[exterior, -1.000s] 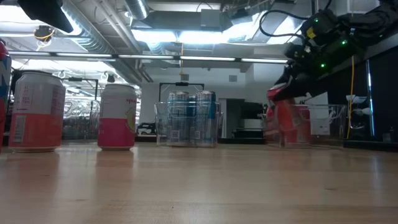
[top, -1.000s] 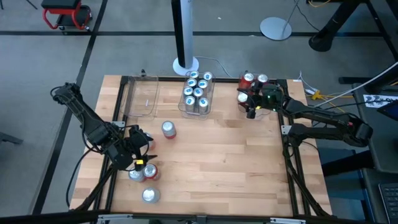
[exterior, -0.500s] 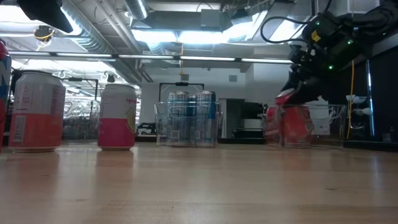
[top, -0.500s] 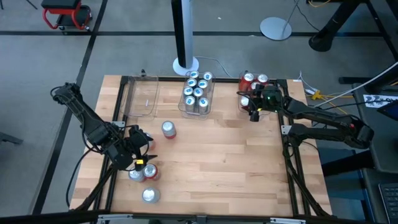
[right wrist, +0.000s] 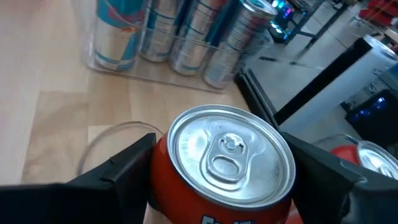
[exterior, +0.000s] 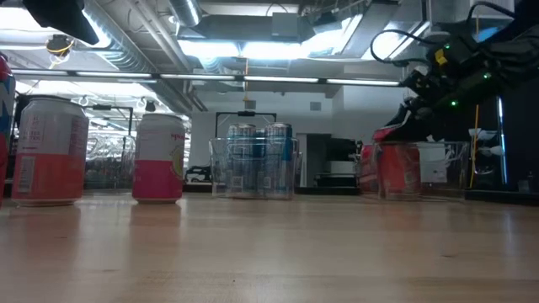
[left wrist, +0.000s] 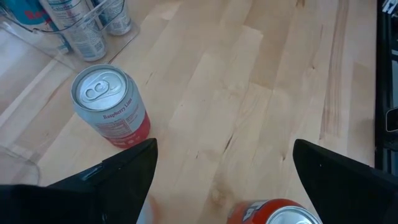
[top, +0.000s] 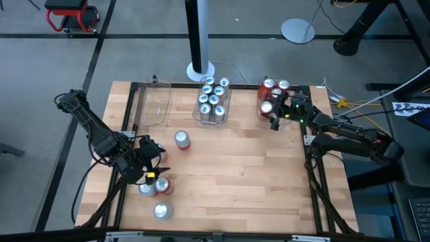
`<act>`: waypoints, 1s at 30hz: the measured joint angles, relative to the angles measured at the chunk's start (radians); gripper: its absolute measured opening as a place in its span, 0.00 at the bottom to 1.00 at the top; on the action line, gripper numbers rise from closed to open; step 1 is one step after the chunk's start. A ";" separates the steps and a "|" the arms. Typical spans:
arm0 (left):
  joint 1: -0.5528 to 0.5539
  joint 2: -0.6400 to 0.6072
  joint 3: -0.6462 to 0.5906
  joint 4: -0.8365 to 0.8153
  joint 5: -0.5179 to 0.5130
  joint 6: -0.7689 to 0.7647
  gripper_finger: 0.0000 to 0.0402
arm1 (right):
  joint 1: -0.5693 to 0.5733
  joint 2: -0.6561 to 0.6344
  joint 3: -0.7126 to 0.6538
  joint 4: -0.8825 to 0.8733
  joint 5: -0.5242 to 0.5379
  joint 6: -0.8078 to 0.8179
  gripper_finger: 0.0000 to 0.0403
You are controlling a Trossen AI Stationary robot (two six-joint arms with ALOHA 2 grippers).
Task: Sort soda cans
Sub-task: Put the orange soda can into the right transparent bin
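Counting: five loose cans (top: 182,140), three bins (top: 154,105).

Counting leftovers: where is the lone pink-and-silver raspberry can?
High view: the pink-and-silver raspberry can stands alone left of centre, just before the clear bin of blue-and-white cans.

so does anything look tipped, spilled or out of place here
Nothing stands out. The loose soda cans near the left tool stand upright, the blue cans sit upright in their bin, and the right tool straddles an upright red can.
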 joint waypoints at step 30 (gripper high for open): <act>0.010 0.000 0.000 0.001 -0.002 0.013 0.90 | -0.024 0.006 -0.011 0.060 0.094 0.073 0.94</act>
